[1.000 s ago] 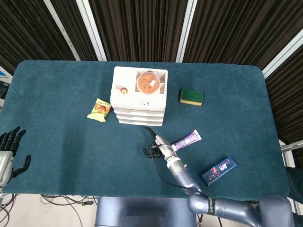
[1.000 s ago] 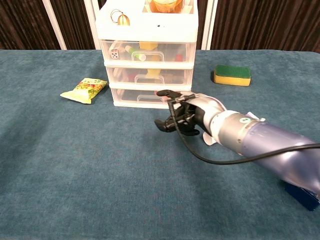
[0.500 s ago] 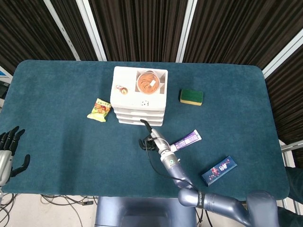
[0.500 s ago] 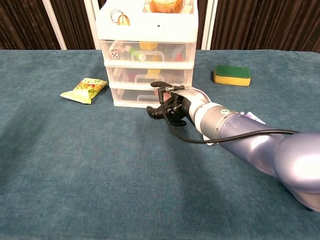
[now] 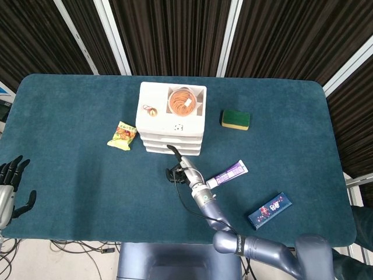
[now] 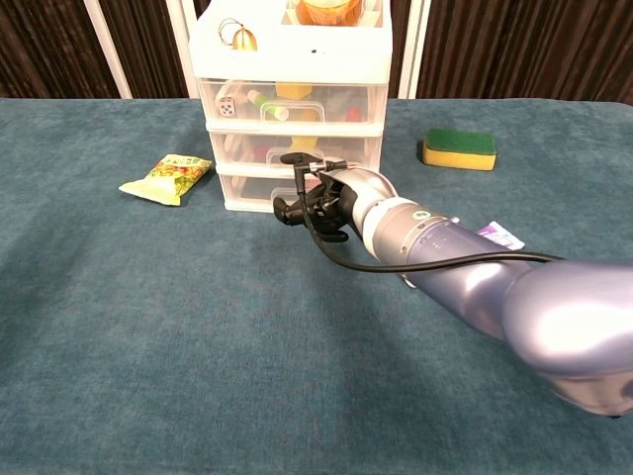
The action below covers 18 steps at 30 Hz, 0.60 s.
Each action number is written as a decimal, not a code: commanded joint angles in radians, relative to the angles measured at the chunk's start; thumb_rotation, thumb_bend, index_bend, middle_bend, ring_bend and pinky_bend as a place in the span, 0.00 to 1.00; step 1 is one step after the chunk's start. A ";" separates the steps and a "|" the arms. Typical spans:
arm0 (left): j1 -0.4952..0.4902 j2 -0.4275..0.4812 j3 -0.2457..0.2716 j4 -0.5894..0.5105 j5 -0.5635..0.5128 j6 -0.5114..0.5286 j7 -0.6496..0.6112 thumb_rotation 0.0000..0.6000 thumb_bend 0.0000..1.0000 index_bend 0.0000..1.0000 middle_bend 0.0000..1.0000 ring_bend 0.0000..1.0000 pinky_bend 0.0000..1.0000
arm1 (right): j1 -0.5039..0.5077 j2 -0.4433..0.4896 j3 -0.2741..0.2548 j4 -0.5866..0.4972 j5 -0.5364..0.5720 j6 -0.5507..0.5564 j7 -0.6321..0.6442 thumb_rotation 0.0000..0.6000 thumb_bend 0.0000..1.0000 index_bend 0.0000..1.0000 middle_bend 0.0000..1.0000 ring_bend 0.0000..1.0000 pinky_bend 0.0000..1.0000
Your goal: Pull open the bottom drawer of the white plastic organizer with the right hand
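The white plastic organizer [image 5: 172,119] [image 6: 292,99] stands at the back middle of the table, its three clear drawers facing me. Its bottom drawer [image 6: 247,193] sits flush with the two above. My right hand [image 5: 176,166] [image 6: 315,193] is right in front of that drawer and covers its handle. The fingers are spread, one pointing up and one lower down. Whether they touch the handle is hidden. My left hand [image 5: 9,186] hovers open at the table's near left edge, far from the organizer.
A yellow-green snack packet [image 5: 122,135] [image 6: 168,178] lies left of the organizer. A green-yellow sponge [image 5: 235,119] [image 6: 460,148] lies to its right. A purple tube [image 5: 229,173] and a blue bar [image 5: 269,210] lie beside my right forearm. An orange-filled bowl [image 5: 182,102] sits on the organizer.
My right hand has travelled forward and to the left, from open table up to the bottom drawer's front. The drawer and the left hand have not moved.
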 commanded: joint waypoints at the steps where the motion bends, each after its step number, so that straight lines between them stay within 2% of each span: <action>1: 0.000 0.000 0.000 -0.001 0.000 -0.001 0.000 1.00 0.44 0.04 0.01 0.00 0.00 | 0.005 -0.006 0.000 0.005 0.002 0.003 -0.005 1.00 0.61 0.00 0.99 1.00 1.00; 18: -0.002 0.001 -0.002 0.002 -0.006 -0.005 -0.004 1.00 0.44 0.04 0.01 0.00 0.00 | 0.036 -0.026 0.014 0.033 0.038 -0.016 -0.034 1.00 0.61 0.00 0.99 1.00 1.00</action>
